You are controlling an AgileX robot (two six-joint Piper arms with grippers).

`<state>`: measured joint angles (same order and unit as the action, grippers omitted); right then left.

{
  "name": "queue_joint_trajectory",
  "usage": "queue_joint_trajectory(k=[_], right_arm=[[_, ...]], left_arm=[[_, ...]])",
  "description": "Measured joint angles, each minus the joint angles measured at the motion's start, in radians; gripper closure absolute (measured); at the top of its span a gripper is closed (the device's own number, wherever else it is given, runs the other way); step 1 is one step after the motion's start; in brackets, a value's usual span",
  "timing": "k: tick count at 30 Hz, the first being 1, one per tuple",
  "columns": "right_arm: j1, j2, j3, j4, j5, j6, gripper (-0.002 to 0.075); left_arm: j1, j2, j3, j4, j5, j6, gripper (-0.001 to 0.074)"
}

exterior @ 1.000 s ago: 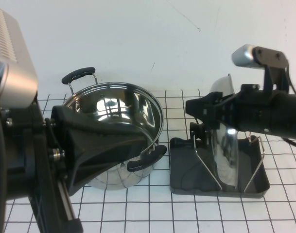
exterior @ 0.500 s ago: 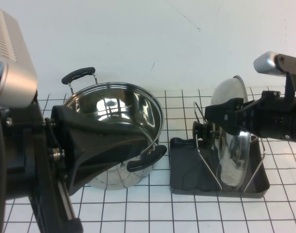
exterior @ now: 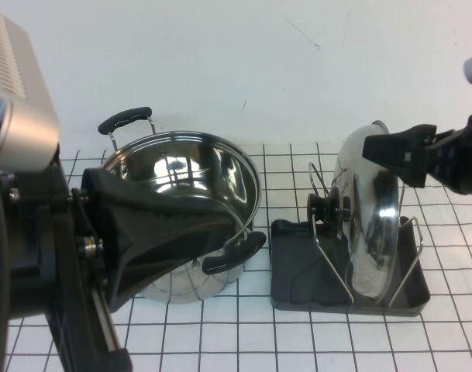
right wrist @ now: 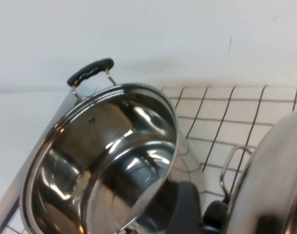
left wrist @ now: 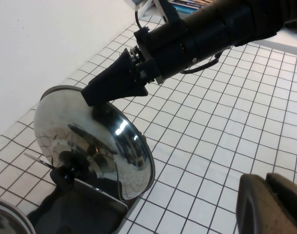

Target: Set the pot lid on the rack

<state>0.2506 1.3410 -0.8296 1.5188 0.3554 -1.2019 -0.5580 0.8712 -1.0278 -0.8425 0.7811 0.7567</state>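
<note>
High view, pot lid upright in rack, pot empty

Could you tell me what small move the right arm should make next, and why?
Probably keep drawing the right gripper away. Its jaws are open, and the pot lid stands on edge between the rack prongs, so the placing looks done. The left gripper is shut beside the pot.
</note>
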Motion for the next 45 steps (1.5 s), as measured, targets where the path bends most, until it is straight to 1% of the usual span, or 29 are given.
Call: queue_joint_trajectory(k=[7,11,13,14,16,18,19,20,21,23,26,30,31,33,34,36,38,40,41,45], right_arm=[[-0.046,-0.067,0.000,0.000,0.025,-0.008,0.0200],[-0.052,-0.141,0.000,0.000,0.027,-0.084,0.0215],[-0.054,-0.186,-0.002,0.000,0.022,-0.154,0.0260],[-0.056,-0.208,-0.002,0.002,0.014,-0.205,0.0297],[-0.056,-0.247,-0.002,0.002,-0.010,-0.302,0.0393],[-0.056,-0.287,-0.002,0.002,-0.047,-0.389,0.0531],[-0.056,-0.302,-0.002,0.003,-0.065,-0.421,0.0587],[-0.056,-0.321,-0.002,0.003,-0.088,-0.445,0.0636],[-0.056,-0.340,-0.002,0.003,-0.112,-0.462,0.0667],[-0.056,-0.375,-0.002,0.003,-0.153,-0.495,0.0701],[-0.056,-0.426,-0.002,0.003,-0.176,-0.558,0.0718],[-0.056,-0.494,-0.002,0.003,-0.160,-0.577,0.0723],[-0.056,-0.511,-0.002,-0.001,-0.140,-0.571,0.0725],[-0.056,-0.545,-0.004,-0.032,-0.079,-0.537,0.0725],[-0.056,-0.560,-0.004,-0.068,-0.040,-0.506,0.0726],[-0.056,-0.583,-0.007,-0.167,0.045,-0.438,0.0726],[-0.056,-0.601,-0.010,-0.297,0.137,-0.350,0.0726],[-0.056,-0.620,-0.010,-0.470,0.273,-0.211,0.0726],[-0.056,-0.623,-0.010,-0.565,0.330,-0.107,0.0726],[-0.056,-0.635,-0.010,-0.988,0.494,0.244,0.0726]], left_arm=[[0.000,0.000,0.000,0.000,0.000,0.000,0.0736],[0.000,0.000,0.000,0.000,-0.008,0.002,0.0736],[0.000,0.000,0.000,0.000,-0.014,0.002,0.0736],[0.000,0.000,0.000,0.000,-0.016,0.002,0.0736],[0.000,0.000,0.000,0.000,-0.018,0.002,0.0736],[0.000,0.000,0.000,0.000,-0.017,0.002,0.0736],[0.000,0.000,0.000,0.000,-0.017,0.002,0.0736],[0.000,0.000,0.000,0.000,-0.017,0.002,0.0737],[0.000,0.000,0.000,0.003,-0.018,0.002,0.0737],[0.000,0.000,0.000,0.030,-0.027,0.002,0.0737],[0.000,0.000,0.000,0.119,-0.049,-0.014,0.0737],[0.000,0.000,0.000,0.387,-0.129,-0.195,0.0737],[0.000,0.000,0.000,0.437,-0.141,-0.219,0.0737],[0.000,0.000,0.000,0.642,-0.164,-0.383,0.0737],[0.000,0.000,0.000,0.690,-0.166,-0.425,0.0737],[0.000,0.000,0.000,0.829,-0.161,-0.546,0.0737],[0.000,-0.007,0.002,0.888,-0.159,-0.596,0.0737],[0.000,-0.024,0.019,0.918,-0.179,-0.637,0.0737],[0.000,-0.036,0.038,0.925,-0.210,-0.654,0.0737],[0.000,-0.128,0.170,0.965,-0.397,-0.724,0.0737]])
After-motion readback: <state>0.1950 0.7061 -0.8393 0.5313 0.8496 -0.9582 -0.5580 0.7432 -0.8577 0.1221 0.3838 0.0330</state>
